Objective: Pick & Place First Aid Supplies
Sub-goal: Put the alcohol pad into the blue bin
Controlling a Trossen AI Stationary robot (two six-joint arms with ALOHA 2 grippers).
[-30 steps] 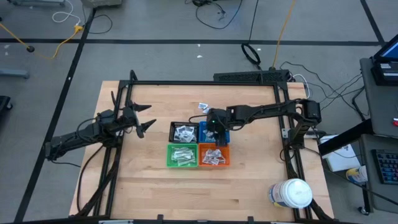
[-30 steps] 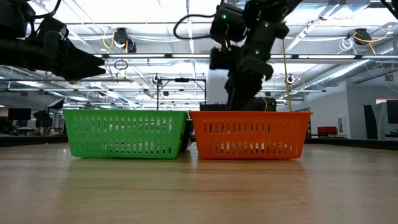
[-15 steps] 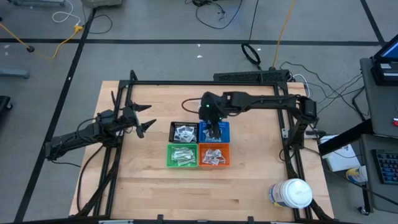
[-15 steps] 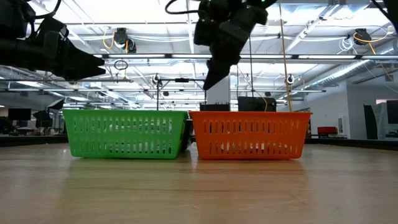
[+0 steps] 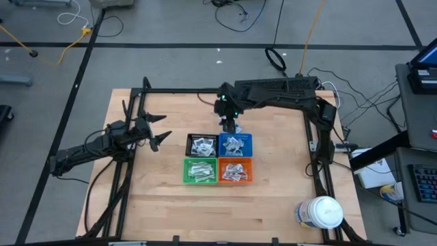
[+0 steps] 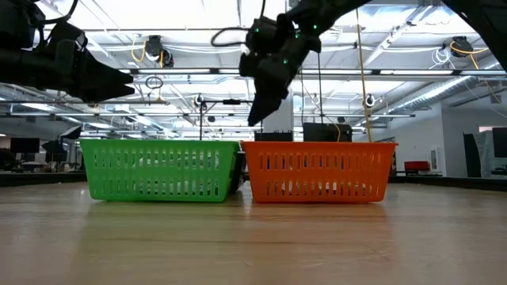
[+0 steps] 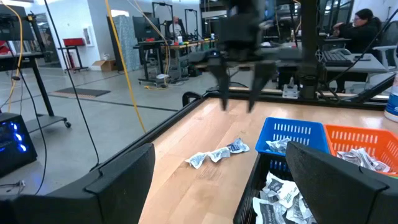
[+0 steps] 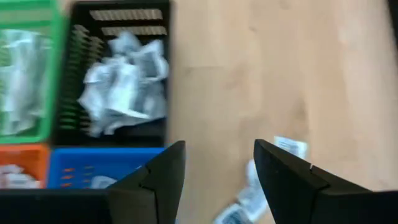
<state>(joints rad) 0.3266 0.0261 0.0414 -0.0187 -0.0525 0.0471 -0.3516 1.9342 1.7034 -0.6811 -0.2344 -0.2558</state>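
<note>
Right fingers (image 7: 237, 107) spread empty above loose packets (image 7: 216, 154), seemingly not touching, left fingers (image 5: 158, 137) spread

You get even, bright overhead light on the table (image 5: 164, 198), with soft shadows only. Ceiling lamps (image 6: 238, 12) glare white in the low view, leaving the arms silhouetted. Your right wrist view is motion-blurred; the black bin (image 8: 118, 81) smears.
</note>
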